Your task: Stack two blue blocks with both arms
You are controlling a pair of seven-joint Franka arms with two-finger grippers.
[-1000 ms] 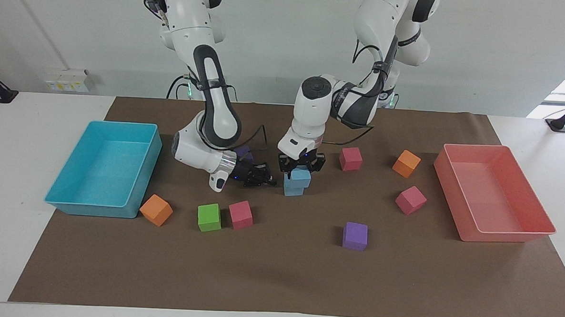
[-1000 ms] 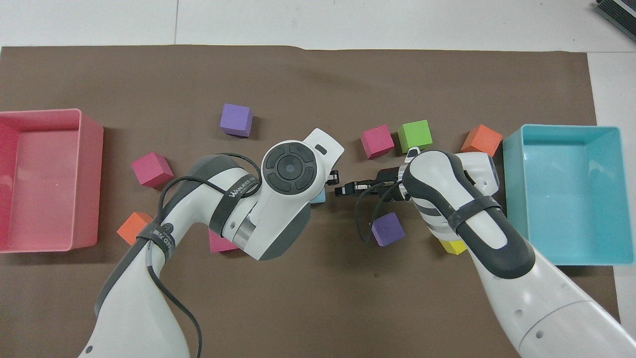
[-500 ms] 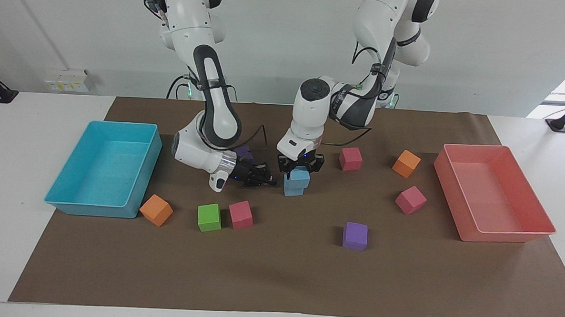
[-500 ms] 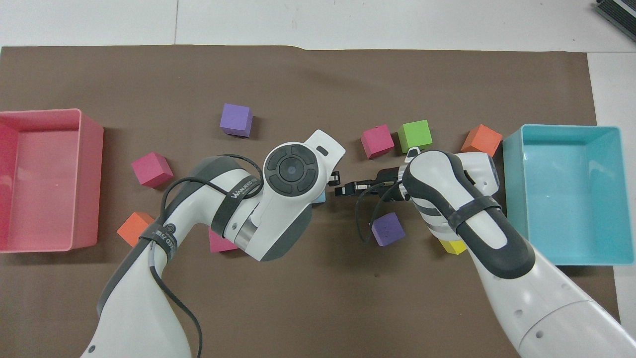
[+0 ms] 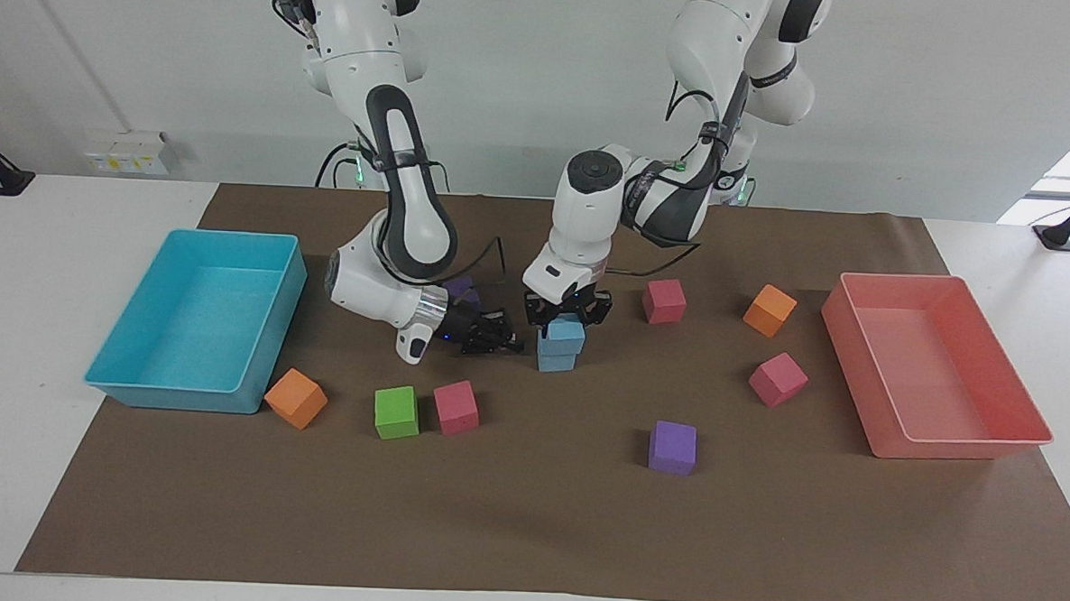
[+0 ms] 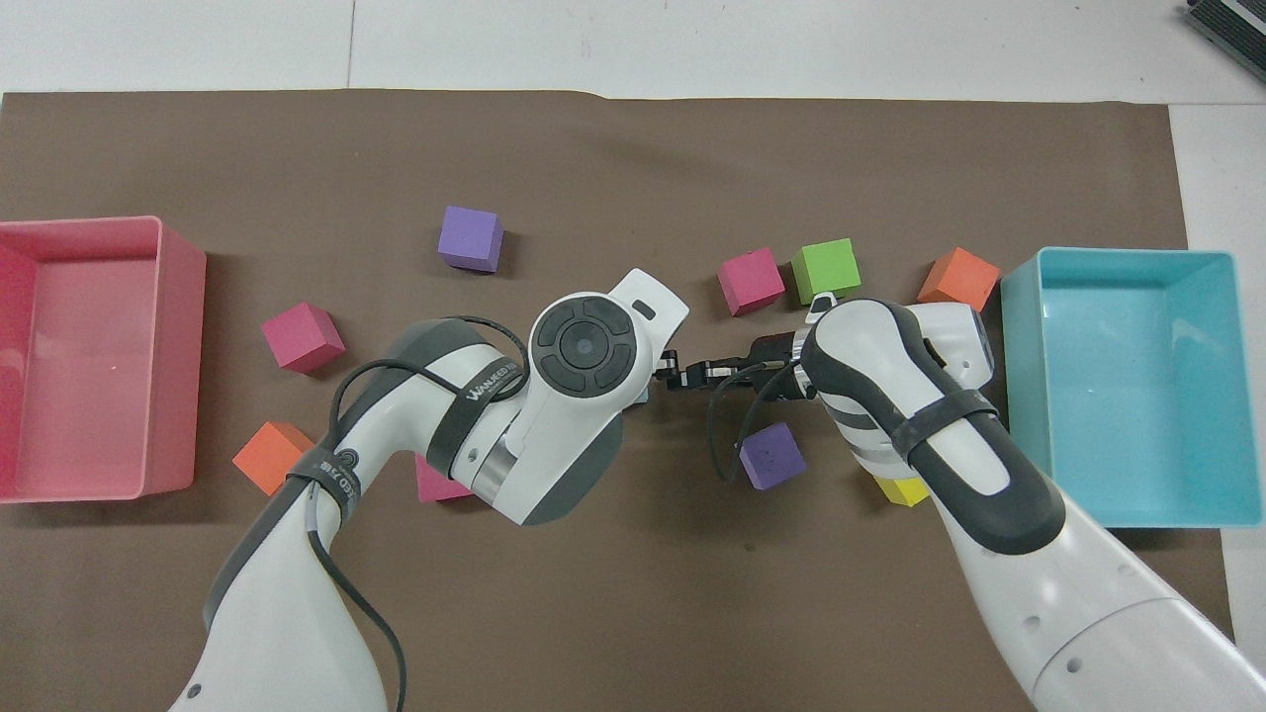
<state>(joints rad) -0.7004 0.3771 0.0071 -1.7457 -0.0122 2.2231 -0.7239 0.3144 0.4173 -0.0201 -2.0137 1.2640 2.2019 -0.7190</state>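
Two blue blocks stand stacked in the middle of the mat. The upper blue block (image 5: 563, 331) rests on the lower blue block (image 5: 556, 360), almost squarely. My left gripper (image 5: 566, 317) points straight down and is shut on the upper block. My right gripper (image 5: 512, 343) is low and slants down beside the stack, toward the right arm's end, shut on nothing, with its tips (image 6: 674, 378) just short of the blocks. In the overhead view the left arm's wrist (image 6: 584, 346) hides the stack.
A turquoise tray (image 5: 199, 235) stands at the right arm's end and a pink tray (image 5: 947, 281) at the left arm's end. Loose cubes lie around: purple (image 5: 672, 447), purple (image 6: 771, 456), green (image 5: 396, 412), pink (image 5: 455, 406), orange (image 5: 296, 398), pink (image 5: 663, 301), orange (image 5: 769, 310), pink, yellow (image 6: 900, 490).
The left gripper has shifted the upper blue block slightly toward the right arm's end, squaring it over the lower one. The right arm has stayed still.
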